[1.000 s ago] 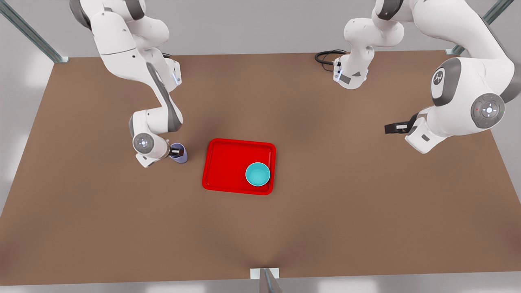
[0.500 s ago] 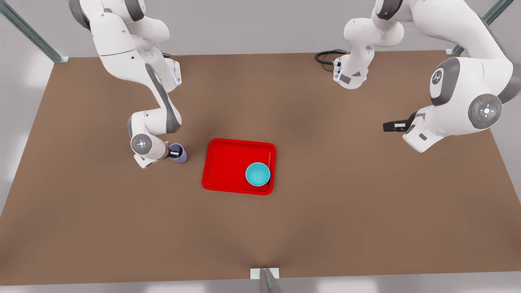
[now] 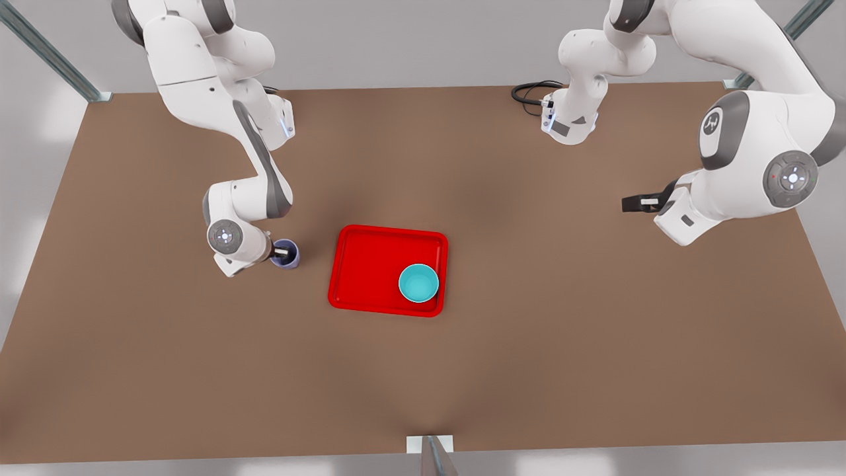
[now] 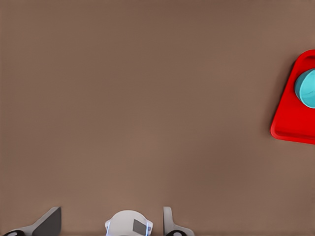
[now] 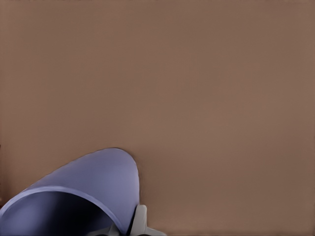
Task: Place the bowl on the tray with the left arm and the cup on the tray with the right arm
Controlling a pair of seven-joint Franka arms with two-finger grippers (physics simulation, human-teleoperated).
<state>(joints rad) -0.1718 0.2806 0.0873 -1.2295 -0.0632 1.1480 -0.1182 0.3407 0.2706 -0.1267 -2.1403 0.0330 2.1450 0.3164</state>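
Right gripper (image 3: 283, 250), on the arm at the front view's left, is gripping the cup (image 3: 285, 254) at its rim, one finger (image 5: 140, 221) pressing the outside of the wall and the other seemingly inside the mouth. Cup is sitting, or hanging just above, the bench (image 3: 198, 370), just beside the tray (image 3: 370, 264) but apart from its short edge nearer the front view's left. It is appearing roughly upright in the front view; whether it is clear of the bench I cannot tell.

Left gripper (image 3: 631, 205), on the arm at the front view's right, is waiting well apart from the tray, over bare bench toward the edge at the front view's right. Its fingers (image 4: 170, 221) are standing apart and holding nothing.

Bowl (image 3: 418, 283) is resting upright inside the tray, in the corner nearest the camera on the front view's right. By my reading, that half of the task is looking complete.

Governing relation: the tray is lying directly sideways from the held cup, toward the front view's right, across one low raised rim. That rim is the single thing standing in the path, so the cup is probably needing a lift over it. The tray's half nearer the cup is lying bare, well away from the bowl.

A black cable (image 3: 529, 92) is coiling at the far edge, clear of the work.
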